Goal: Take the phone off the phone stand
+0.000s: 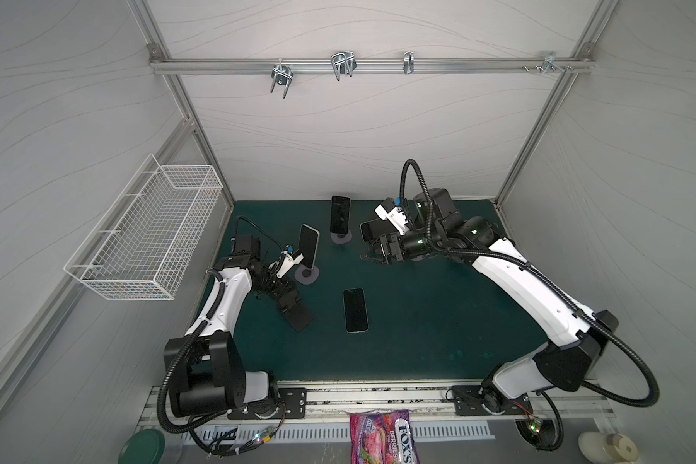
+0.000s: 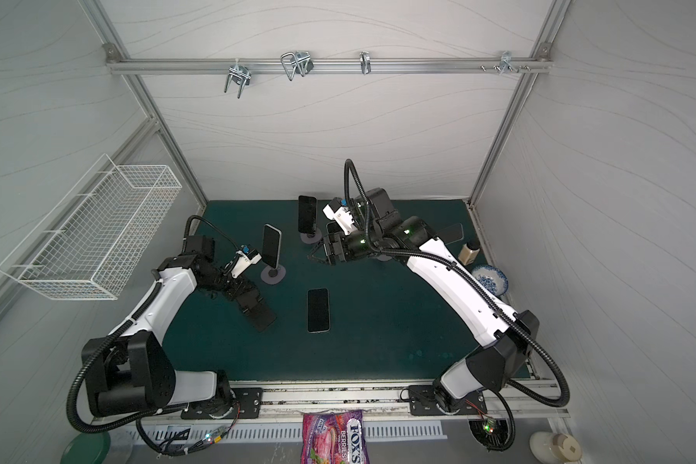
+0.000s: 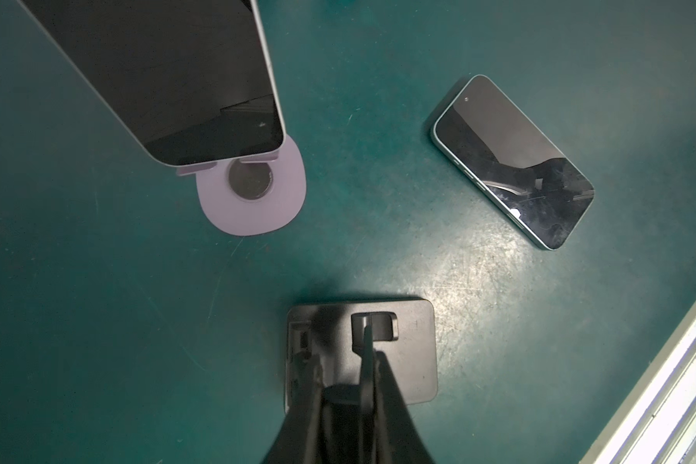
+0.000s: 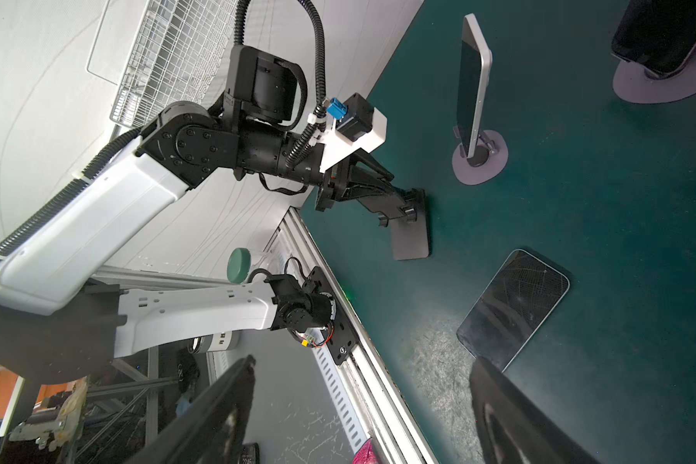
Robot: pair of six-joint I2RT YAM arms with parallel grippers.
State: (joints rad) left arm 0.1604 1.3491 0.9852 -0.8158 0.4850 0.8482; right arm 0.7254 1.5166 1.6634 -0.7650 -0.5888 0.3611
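Two dark-screened phones stand upright on round lilac stands: one phone on its stand, another phone further back on a stand. A third phone lies flat, screen up, mid-mat. My left gripper is shut on the upright of an empty black phone stand whose plate rests on the mat. My right gripper hangs open and empty, right of the back phone.
A white wire basket hangs on the left wall. A blue-patterned bowl and a small jar sit at the mat's right edge, with a dark slab behind the right arm. A candy bag lies past the front rail.
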